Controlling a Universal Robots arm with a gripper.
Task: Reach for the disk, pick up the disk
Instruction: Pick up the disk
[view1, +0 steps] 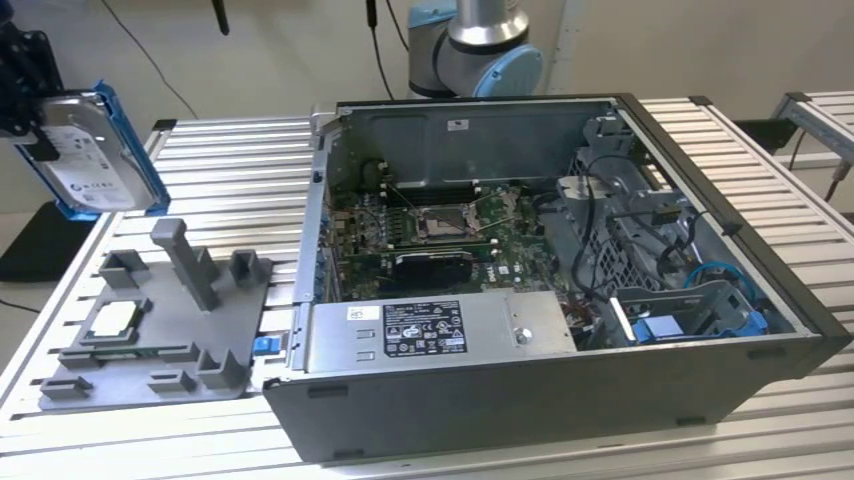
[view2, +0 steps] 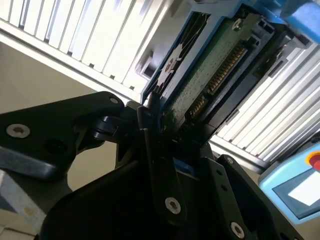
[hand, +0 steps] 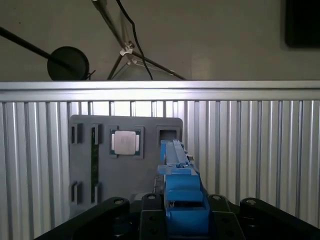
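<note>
The disk (view1: 83, 150) hangs in the air at the exterior view's left, upright with its white label facing the camera and its blue frame showing along the edges. It is clear of the slatted aluminium table (view1: 747, 130) and above the grey fixture tray (view1: 154, 330). The gripper (view1: 38, 140) is clamped on it. In the second wrist view the black fingers (view2: 150, 125) pinch the disk (view2: 210, 75) across its thickness, with the green circuit board side and connector row exposed. In the first wrist view the blue edge of the disk (hand: 180, 170) stands between the jaws of the gripper (hand: 186, 220).

By my judgement the reach is over and the pick-up is essentially done. Because the drive is gripped near one end, what this calls for is a firm, steady clamp so that it does not pivot or slip.

The arm's base (view1: 474, 50) stands behind the open computer case (view1: 534, 400). Its wrist is far out toward the exterior view's left, above the tray with the small square chip (view1: 114, 318).
</note>
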